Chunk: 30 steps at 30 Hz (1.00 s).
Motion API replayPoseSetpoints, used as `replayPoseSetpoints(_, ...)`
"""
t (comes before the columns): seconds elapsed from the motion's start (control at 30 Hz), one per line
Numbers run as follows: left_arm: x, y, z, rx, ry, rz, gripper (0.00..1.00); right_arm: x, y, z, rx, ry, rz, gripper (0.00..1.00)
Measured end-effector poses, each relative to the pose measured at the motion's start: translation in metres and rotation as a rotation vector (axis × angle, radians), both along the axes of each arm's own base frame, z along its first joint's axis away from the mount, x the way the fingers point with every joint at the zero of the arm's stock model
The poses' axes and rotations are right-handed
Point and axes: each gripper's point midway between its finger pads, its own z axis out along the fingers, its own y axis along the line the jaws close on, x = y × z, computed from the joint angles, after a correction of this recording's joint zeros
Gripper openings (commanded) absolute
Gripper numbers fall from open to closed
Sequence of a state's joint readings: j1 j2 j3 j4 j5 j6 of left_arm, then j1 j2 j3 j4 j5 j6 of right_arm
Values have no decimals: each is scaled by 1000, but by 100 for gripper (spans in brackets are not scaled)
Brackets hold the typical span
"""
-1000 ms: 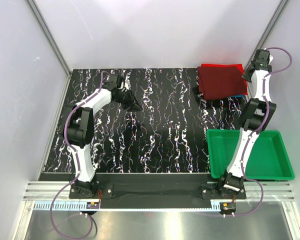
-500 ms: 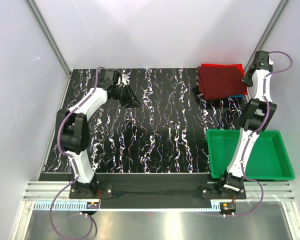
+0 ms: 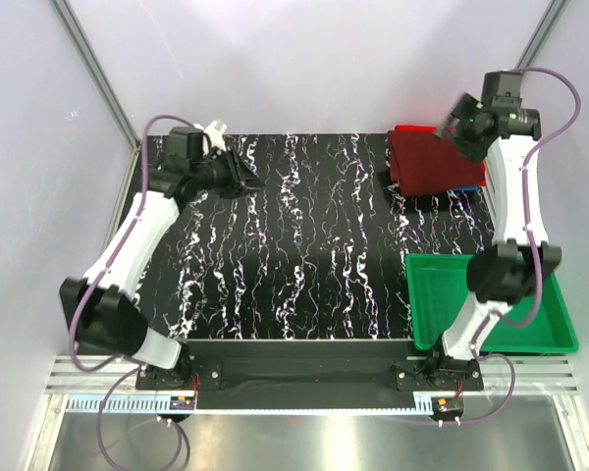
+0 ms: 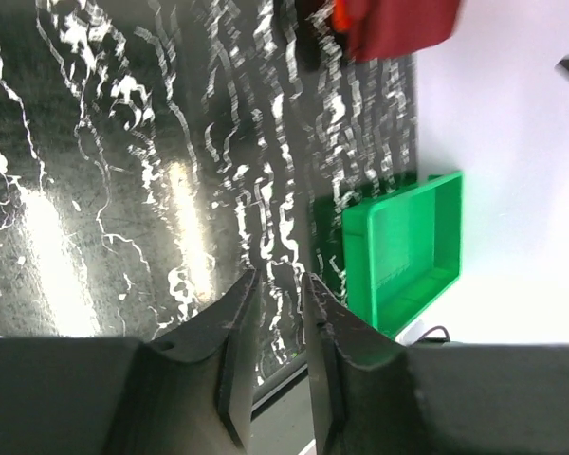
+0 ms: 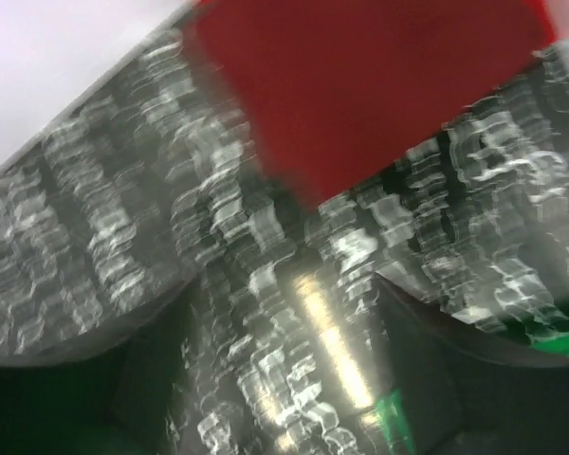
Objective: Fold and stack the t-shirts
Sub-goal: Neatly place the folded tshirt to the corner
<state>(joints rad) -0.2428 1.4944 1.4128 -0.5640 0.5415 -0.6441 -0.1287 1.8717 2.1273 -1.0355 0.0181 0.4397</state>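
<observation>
At far left, above the back left part of the tabletop (image 3: pixel 304 245): left pincer (image 3: pixel 243 182), pointed rightward, fingers (image 4: pixel 237 341) only a narrow slit apart, loosened, gripping nothing. Well apart from the t-shirts, with the whole width of black, white-veined surface between. In its wrist view, just marbled tabletop in the slit, and the maroon shirt (image 4: pixel 398 24) far off at the upper edge.

Across the middle: bare marbled surface, room from the front rail to the back wall.

At far right, in the back corner: folded stack, maroon shirt (image 3: pixel 434 159) on top, bright red shirt (image 3: pixel 404 129) peeking out along the far side, blue shirt (image 3: pixel 468 186) as a thin strip at the near right corner. Just above the stack's right far corner: right pincer (image 3: pixel 452 126), released, fingers (image 5: pixel 95 370) spread wide, no cloth between them. Wrist view blurred, red cloth ahead of the fingertips.

Near right, by the front edge: green tray (image 3: pixel 417 304), its green floor in plain sight, right arm crossing over it. White walls close on the left, back and right.
</observation>
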Motion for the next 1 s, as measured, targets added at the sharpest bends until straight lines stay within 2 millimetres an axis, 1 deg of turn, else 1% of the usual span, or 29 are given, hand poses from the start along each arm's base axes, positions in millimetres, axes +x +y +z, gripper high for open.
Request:
replayPoseSetpoints(0.03,-5,2,12,-4,-32,6,31,-10,23,14,31,-33,47,100)
replayPoseSetpoints(0.07,-10,5,25,-7,-70,14,35,-21,43,26,57,-63,100,99)
replayPoseSetpoints(0.1,-15,8,37,-8,-104,25,37,-32,60,36,91,-90,149,100)
replayPoseSetpoints(0.13,-19,10,46,-10,-130,32,43,-44,72,44,121,-113,184,100)
replayPoseSetpoints(0.17,-25,14,57,-10,-165,42,56,-57,83,51,157,-129,215,100)
replayPoseSetpoints(0.2,-32,17,68,-12,-199,48,64,-70,90,56,189,-142,239,100)
replayPoseSetpoints(0.23,-38,19,76,-15,-224,53,79,-82,96,62,213,-160,261,100)
replayPoseSetpoints(0.27,-43,21,83,-15,-248,54,99,-93,100,67,231,-172,278,100)
replayPoseSetpoints(0.33,-52,24,95,-19,-280,57,99,-114,106,80,248,-200,303,100)
replayPoseSetpoints(0.5,-66,29,116,-22,-346,53,99,-157,118,121,273,-297,349,100)
replayPoseSetpoints(0.57,-76,30,130,-36,-405,49,99,-173,119,130,276,-323,351,100)
replayPoseSetpoints(0.67,-98,31,156,-75,-492,26,99,-192,120,142,276,-358,353,100)
replayPoseSetpoints(0.73,-109,31,167,-97,-525,6,99,-200,121,147,277,-374,357,100)
replayPoseSetpoints(0.8,-115,29,171,-114,-536,-10,99,-205,123,154,279,-392,368,100)
replayPoseSetpoints(0.9,-116,26,172,-131,-531,-24,99,-206,125,158,283,-402,380,100)
replayPoseSetpoints(1.0,-114,25,165,-135,-502,-20,99,-205,126,156,292,-391,389,100)
